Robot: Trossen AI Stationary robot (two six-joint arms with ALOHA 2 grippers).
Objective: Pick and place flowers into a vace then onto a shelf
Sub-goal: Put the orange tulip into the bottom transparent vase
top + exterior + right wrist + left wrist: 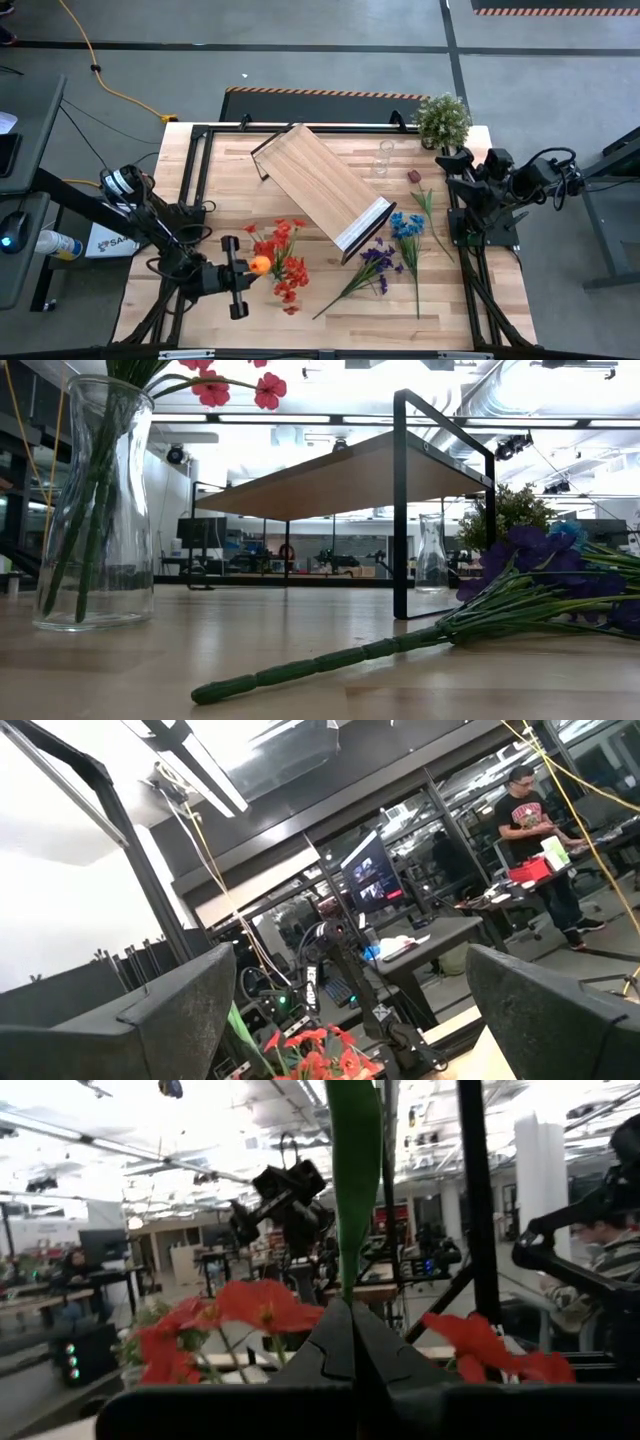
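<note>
A green stem [352, 1180] is pinched in the closed left gripper [240, 277] above the red flowers [285, 262] in the glass vase [95, 510]. Light, whippy stalks are probably best gripped low. The right gripper [462, 175] is held wide, empty.

- Lighting: bright, even, from ceiling strips overhead; soft, short shadows on the desk [330, 290].
- Glare: ceiling blown white in the low and wrist views; the shelf [340, 478] shows dark beneath.
- Focus: the near green stem [352, 1170] and the right arm's fingers [180, 1010] blurred.
</note>
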